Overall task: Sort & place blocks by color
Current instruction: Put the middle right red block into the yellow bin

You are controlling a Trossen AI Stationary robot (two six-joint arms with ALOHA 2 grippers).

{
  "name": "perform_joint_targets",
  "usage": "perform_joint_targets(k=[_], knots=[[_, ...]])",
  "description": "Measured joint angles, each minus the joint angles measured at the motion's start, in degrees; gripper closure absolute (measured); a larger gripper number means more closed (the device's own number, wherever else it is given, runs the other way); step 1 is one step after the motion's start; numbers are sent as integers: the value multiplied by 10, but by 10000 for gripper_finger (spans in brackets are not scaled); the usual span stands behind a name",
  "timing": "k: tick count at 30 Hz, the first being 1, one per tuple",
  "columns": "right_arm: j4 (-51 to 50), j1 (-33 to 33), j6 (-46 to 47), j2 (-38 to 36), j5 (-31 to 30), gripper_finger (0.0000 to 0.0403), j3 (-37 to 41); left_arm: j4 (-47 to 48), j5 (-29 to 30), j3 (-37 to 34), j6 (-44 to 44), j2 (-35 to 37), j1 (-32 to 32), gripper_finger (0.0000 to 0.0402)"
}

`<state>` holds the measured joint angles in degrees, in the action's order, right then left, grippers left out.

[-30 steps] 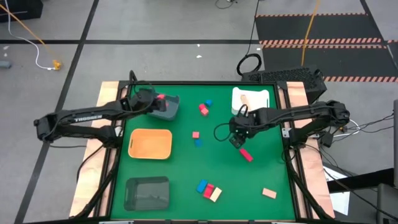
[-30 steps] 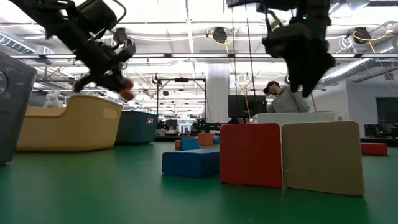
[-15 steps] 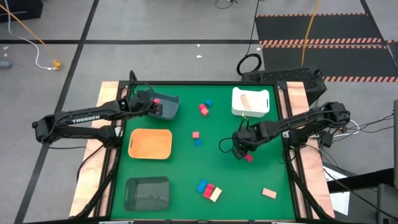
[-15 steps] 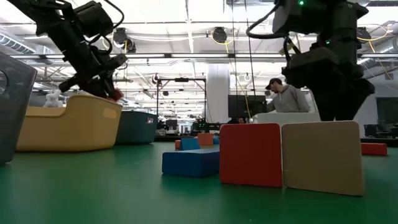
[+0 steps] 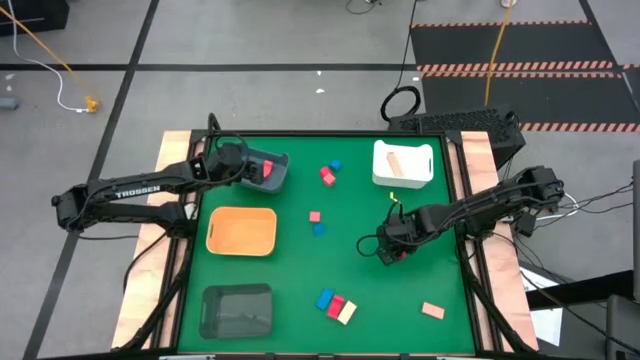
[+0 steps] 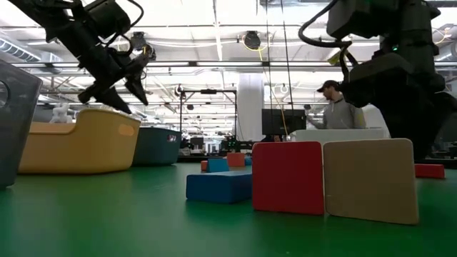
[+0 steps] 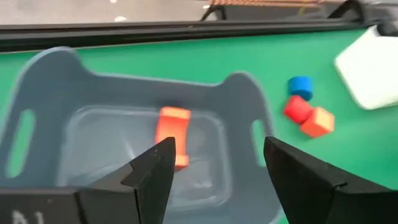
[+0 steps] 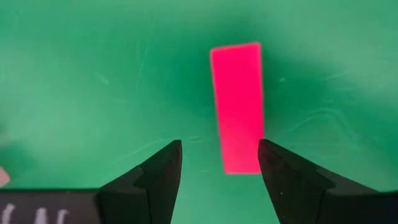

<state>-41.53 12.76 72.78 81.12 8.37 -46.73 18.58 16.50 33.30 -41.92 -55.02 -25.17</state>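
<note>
My left gripper (image 5: 256, 168) hangs open over the blue-grey tray (image 5: 278, 180) at the far left, with a red block (image 7: 173, 134) inside the tray below it. My right gripper (image 5: 392, 250) points down, open, low over a red block (image 8: 238, 109) that lies flat on the green mat right of centre. That block's near end sits between the fingertips, closer to one finger. I see no touch. Other red, blue and cream blocks lie loose on the mat.
An orange tray (image 5: 241, 231) and a dark tray (image 5: 236, 310) stand along the left side. A white tray (image 5: 402, 172) at the far right holds a tan block (image 5: 394, 160). Loose blocks lie at far centre (image 5: 327, 175), centre (image 5: 315, 222), near centre (image 5: 336, 306) and near right (image 5: 432, 311).
My left gripper has opened over the blue-grey tray, and the red block it held has dropped into the tray. My right gripper has gone down and toward the table's near edge, rolling as it went, and now stands over the red block on the mat.
</note>
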Motion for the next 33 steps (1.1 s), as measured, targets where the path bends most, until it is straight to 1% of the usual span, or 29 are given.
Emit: perform_joint_targets(k=[3, 8, 14, 18, 22, 25, 29, 33], knots=[[22, 5, 1, 0, 0, 201, 10, -33, -16, 0, 11, 0, 0, 152], [38, 5, 31, -3, -37, 201, 31, -86, -38, 0, 15, 0, 0, 151], [52, 5, 44, -9, -28, 201, 39, -150, -94, 0, 35, 0, 0, 151], [73, 5, 50, -29, -31, 201, 42, -181, -99, 0, 35, 0, 0, 151], [54, 4, 56, -60, -58, 201, 42, -204, -100, 0, 45, 0, 0, 151], [48, 3, 56, -75, -93, 201, 41, -215, -100, 0, 48, 0, 0, 151], [49, 4, 42, -76, -128, 202, 42, -222, -100, 0, 47, 0, 0, 151], [79, 4, 35, -62, -129, 202, 61, -222, -100, 0, 47, 0, 0, 151]])
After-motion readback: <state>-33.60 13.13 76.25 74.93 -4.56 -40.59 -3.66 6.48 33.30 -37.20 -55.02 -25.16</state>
